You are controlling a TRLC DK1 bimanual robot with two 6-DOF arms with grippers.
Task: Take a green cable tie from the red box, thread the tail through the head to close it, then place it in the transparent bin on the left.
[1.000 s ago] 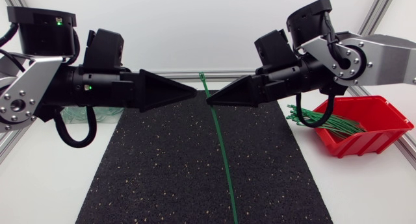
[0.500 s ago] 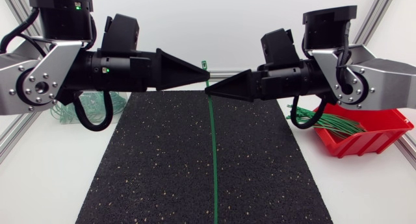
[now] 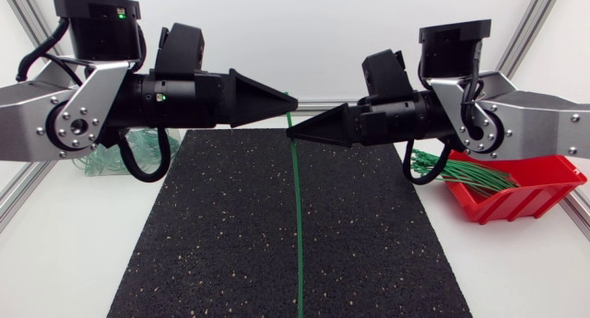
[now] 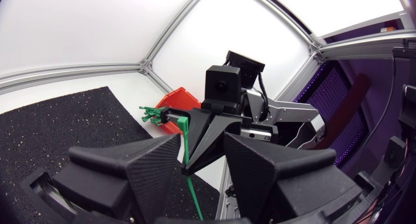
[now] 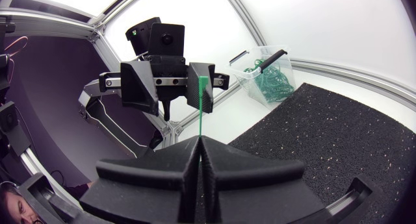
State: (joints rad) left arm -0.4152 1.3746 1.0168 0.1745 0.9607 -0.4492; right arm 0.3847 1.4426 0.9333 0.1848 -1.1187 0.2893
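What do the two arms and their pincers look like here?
Left arm and right arm: silver-grey bolted links, black joints, looping black cables, small green lights on the left. Left pincer and right pincer: matte black, broad wedges tapering to points.

A white table [image 3: 55, 263] is seen from above, and most of its middle is covered by a black rubber mat [image 3: 230, 244] flecked with pale specks. The table is enclosed by plain white panels [image 3: 304, 41], which are joined by silver aluminium rails [image 3: 541, 9] along the back edge and up the corners. Everything is lit brightly and evenly, and only soft shadows are cast on the mat. In both wrist views the panels and rails are shown meeting at a corner.
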